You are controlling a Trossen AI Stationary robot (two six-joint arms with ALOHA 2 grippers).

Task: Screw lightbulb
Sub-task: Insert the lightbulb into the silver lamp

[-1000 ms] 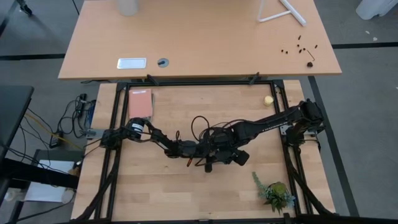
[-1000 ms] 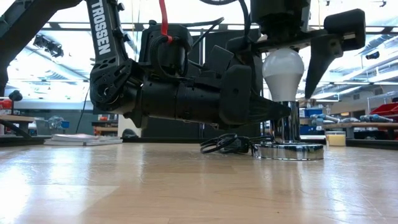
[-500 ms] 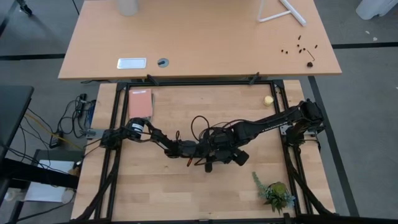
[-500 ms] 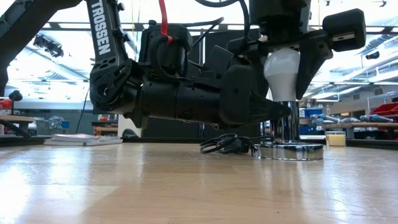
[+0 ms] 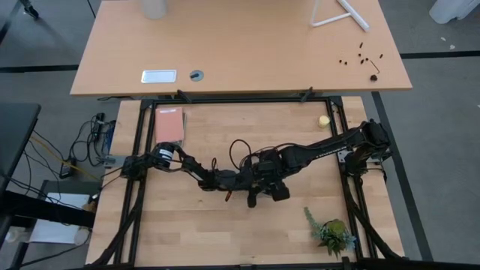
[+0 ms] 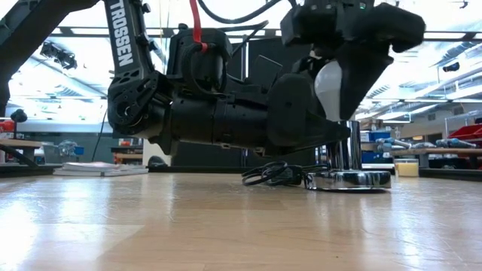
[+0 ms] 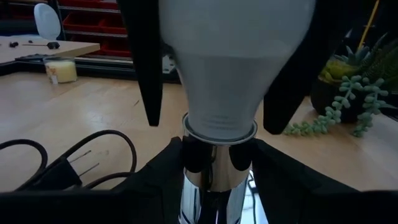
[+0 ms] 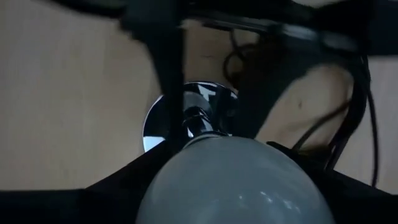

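The white lightbulb [image 7: 236,62] stands upright with its narrow end in a chrome socket [image 7: 217,168], which rises from a round silver base [image 6: 350,181] on the wooden table. My left gripper [image 7: 217,180] lies level at the socket, shut on its stem. My right gripper [image 6: 343,90] comes down from above and is shut on the lightbulb [image 6: 327,86]. In the high view both grippers meet at the table's middle [image 5: 262,184], and the arms hide the bulb there. My left gripper pinches the chrome socket stem [image 7: 198,163] between its two fingers, just under the bulb's neck. It comes in level, low over the table. The socket stands upright on its base. My right gripper pinches the bulb's wide round part [image 7: 177,74] between its two fingers [image 7: 146,68], which point down from above. The bulb stands upright, its lower end in the socket [image 8: 199,118].
A black cord with its plug [image 7: 62,162] lies coiled behind the base. A small clear cup with pale yellow contents [image 5: 323,120] sits at the far right, a potted plant [image 5: 334,232] at the near right, a red book [image 5: 169,124] at the far left.
My right gripper has shut on the lightbulb, its fingers having stood wide on either side of it. It has then rolled about its downward axis with the bulb between its fingers. The left gripper and the socket have kept still.
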